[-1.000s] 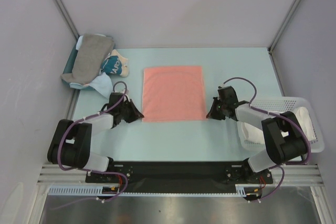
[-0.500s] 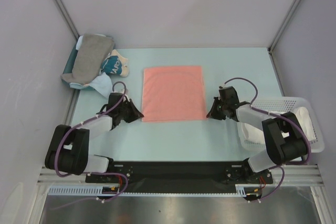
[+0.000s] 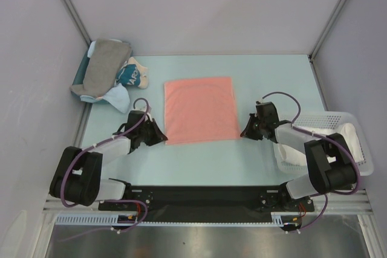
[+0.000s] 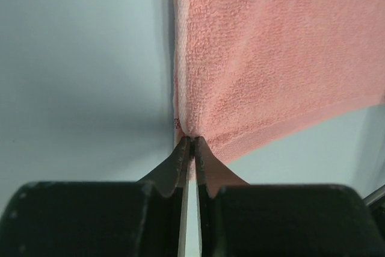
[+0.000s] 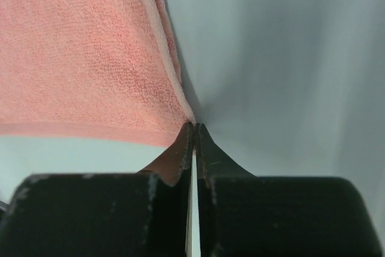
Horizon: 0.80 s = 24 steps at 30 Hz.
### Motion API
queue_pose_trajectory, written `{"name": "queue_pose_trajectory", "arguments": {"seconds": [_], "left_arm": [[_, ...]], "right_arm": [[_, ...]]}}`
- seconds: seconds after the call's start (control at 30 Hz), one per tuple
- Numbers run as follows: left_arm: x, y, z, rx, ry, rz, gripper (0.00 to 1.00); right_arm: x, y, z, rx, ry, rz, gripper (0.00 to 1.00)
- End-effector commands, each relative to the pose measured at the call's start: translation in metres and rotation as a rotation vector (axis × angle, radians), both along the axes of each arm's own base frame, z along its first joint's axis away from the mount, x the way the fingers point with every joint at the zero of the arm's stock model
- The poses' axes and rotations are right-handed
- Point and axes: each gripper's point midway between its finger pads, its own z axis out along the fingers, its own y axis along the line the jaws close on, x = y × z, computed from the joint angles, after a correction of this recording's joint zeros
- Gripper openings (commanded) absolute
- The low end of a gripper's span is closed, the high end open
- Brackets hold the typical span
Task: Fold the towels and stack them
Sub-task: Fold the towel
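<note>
Only teal bundle (image 3: 129,77) printed | white lettering unreadable | salmon towel (image 3: 199,110) plain

I look at a pale mint-green desk (image 3: 199,161) that stands inside plain grey-white walls (image 3: 199,4). A slim metal post (image 3: 68,5) rises from each of its two far corners. Near the far left corner of the desk lies a small teal bundle (image 3: 128,77) with white print, and a cream-coloured part shows on its far side. At the right edge, closer to the near corner, stands a white plastic basket (image 3: 338,116) with slotted walls. Along the near edge runs a black plate (image 3: 199,194). Beyond that edge I can see a ribbed aluminium rail (image 3: 72,200) and a white slotted cable duct (image 3: 84,218).
</note>
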Motion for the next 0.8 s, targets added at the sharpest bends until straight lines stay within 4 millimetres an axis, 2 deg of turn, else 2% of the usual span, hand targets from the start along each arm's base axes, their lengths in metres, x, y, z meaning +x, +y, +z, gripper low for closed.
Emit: {"name": "queue_pose_trajectory", "arguments": {"seconds": [0.0,0.03,0.1,0.13,0.17,0.23,0.33,0.4,0.43,0.47,0.53,0.57,0.6,0.63,0.67,0.7,0.73,0.77], "left_arm": [[-0.001,0.002,-0.01,0.037,-0.005,0.003,0.1],[-0.002,-0.001,-0.011,0.036,-0.003,-0.005,0.11],[-0.003,-0.001,-0.011,0.042,-0.002,-0.007,0.15],[-0.002,-0.001,-0.009,0.044,-0.011,-0.005,0.18],[-0.002,0.001,-0.007,0.052,-0.008,-0.001,0.25],[0.003,0.004,-0.001,0.068,-0.034,0.012,0.31],[0.009,0.008,0.017,0.09,-0.063,0.023,0.4],[0.018,0.009,0.038,0.093,-0.106,0.035,0.45],[0.024,0.014,0.044,0.121,-0.126,0.05,0.46],[0.033,0.014,0.061,0.129,-0.154,0.058,0.49],[0.049,0.02,0.076,0.164,-0.192,0.077,0.52],[0.063,0.019,0.094,0.165,-0.229,0.086,0.55],[0.072,0.019,0.102,0.166,-0.246,0.087,0.56],[0.083,0.021,0.097,0.181,-0.228,0.089,0.56],[0.103,0.02,0.116,0.184,-0.283,0.109,0.57],[0.114,0.021,0.119,0.192,-0.288,0.115,0.57],[0.127,0.024,0.099,0.218,-0.233,0.114,0.57],[0.148,0.022,0.118,0.217,-0.268,0.123,0.56]], "right_arm": [[-0.007,-0.014,-0.007,-0.04,0.015,-0.026,0.0],[-0.007,-0.014,-0.007,-0.037,0.017,-0.024,0.0],[-0.004,-0.013,-0.002,-0.036,0.006,-0.022,0.07],[-0.003,-0.012,0.0,-0.035,0.003,-0.022,0.16],[-0.003,-0.012,0.002,-0.036,0.002,-0.02,0.21],[0.002,-0.013,0.007,-0.038,-0.012,-0.023,0.27],[0.006,-0.013,0.017,-0.039,-0.021,-0.022,0.4],[0.014,-0.016,0.03,-0.031,-0.049,-0.034,0.43],[0.024,-0.015,0.044,-0.022,-0.076,-0.041,0.46],[0.031,-0.016,0.053,-0.02,-0.1,-0.045,0.47],[0.049,-0.016,0.066,-0.01,-0.133,-0.046,0.49],[0.069,-0.012,0.089,0.002,-0.185,-0.047,0.5],[0.082,-0.01,0.097,0.005,-0.2,-0.04,0.5],[0.093,-0.007,0.091,-0.01,-0.187,-0.027,0.5],[0.118,-0.003,0.115,-0.002,-0.247,-0.03,0.5],[0.131,-0.001,0.119,-0.001,-0.258,-0.028,0.5],[0.143,0.003,0.105,-0.006,-0.227,-0.021,0.5],[0.168,0.006,0.129,0.002,-0.291,-0.018,0.5]]}}
